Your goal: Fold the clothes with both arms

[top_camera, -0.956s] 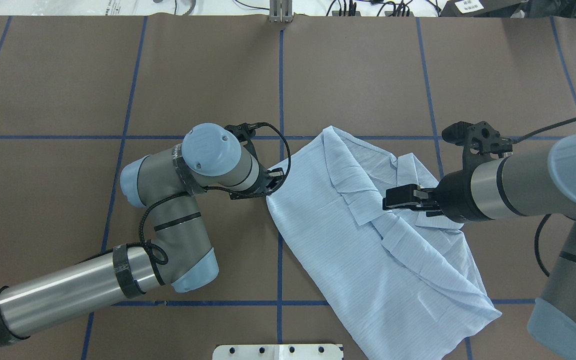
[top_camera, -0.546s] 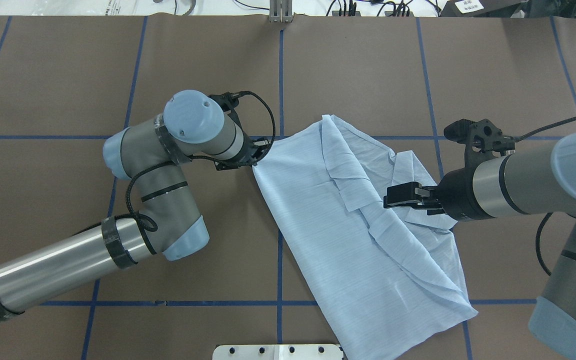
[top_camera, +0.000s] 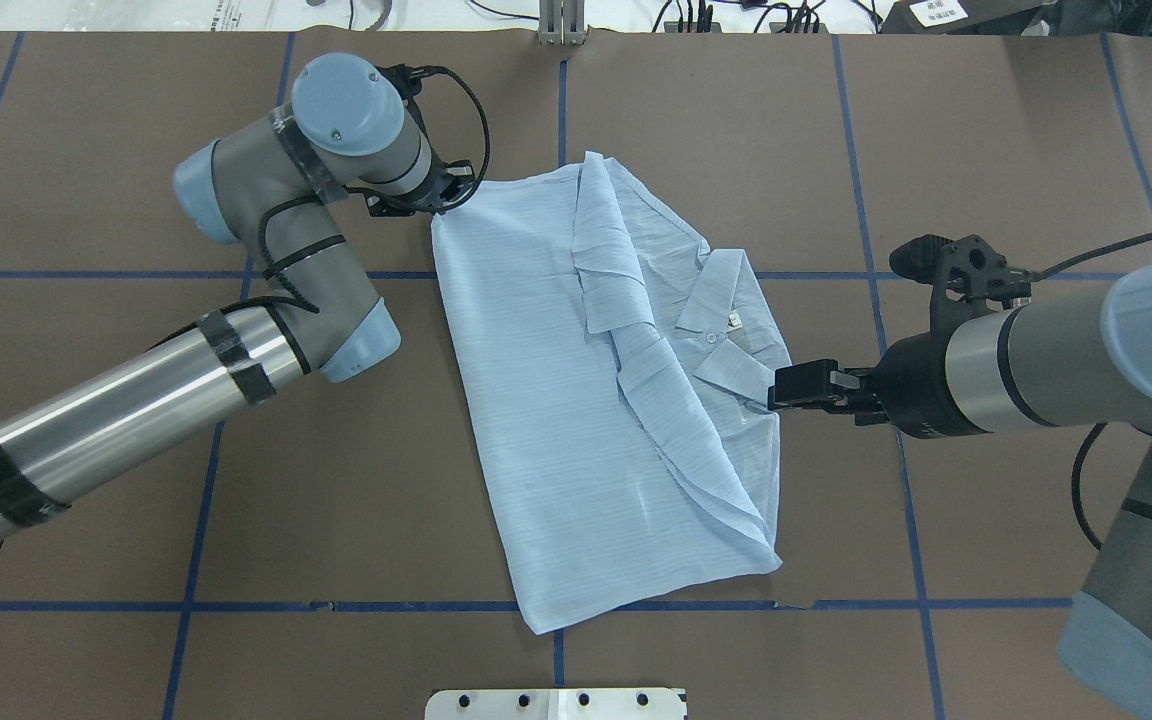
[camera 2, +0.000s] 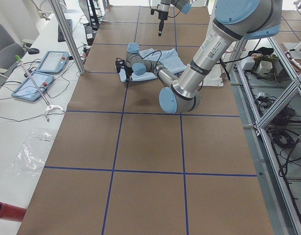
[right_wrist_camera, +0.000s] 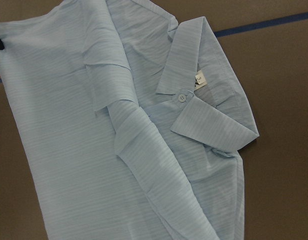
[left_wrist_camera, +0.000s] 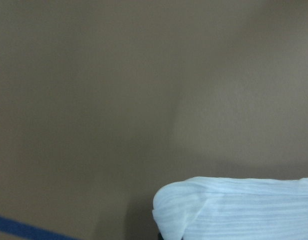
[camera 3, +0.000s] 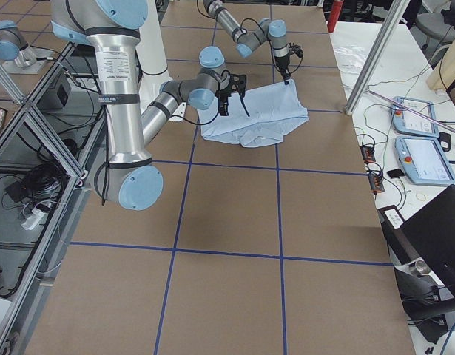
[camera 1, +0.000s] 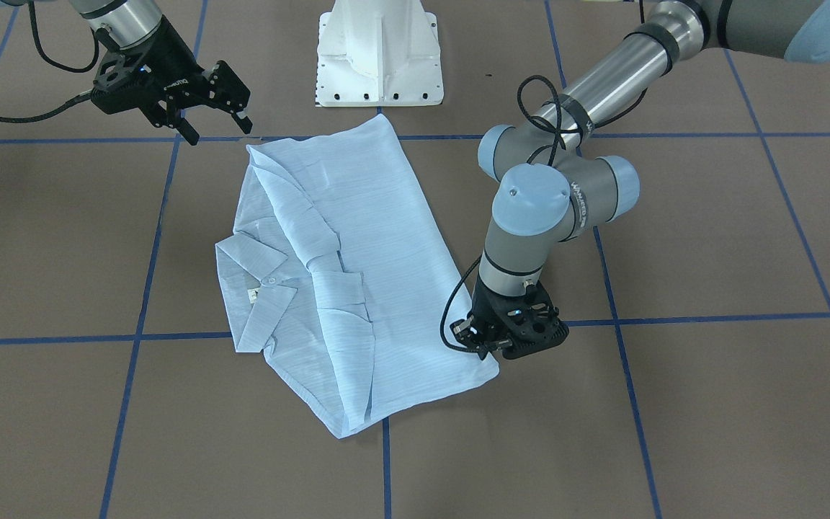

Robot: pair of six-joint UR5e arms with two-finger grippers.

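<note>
Beside the shirt (top_camera: 536,400), sides folded in (collar (top_camera: 726,300) exposed), left end effector (top_camera: 448,198) pinches its corner; right end effector (camera 1: 217,128) hangs wide; crosswise folds likely remain.

Shirt (top_camera: 556,420) is pale blue with fine stripes, white button (right_wrist_camera: 182,97) and label (right_wrist_camera: 199,79); table (top_camera: 86,150) is brown with blue grid lines (top_camera: 386,605).

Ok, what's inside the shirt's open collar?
A small white neck label and one white button show between the collar flaps of the pale-blue striped shirt. Anything beneath those flaps is covered.
</note>
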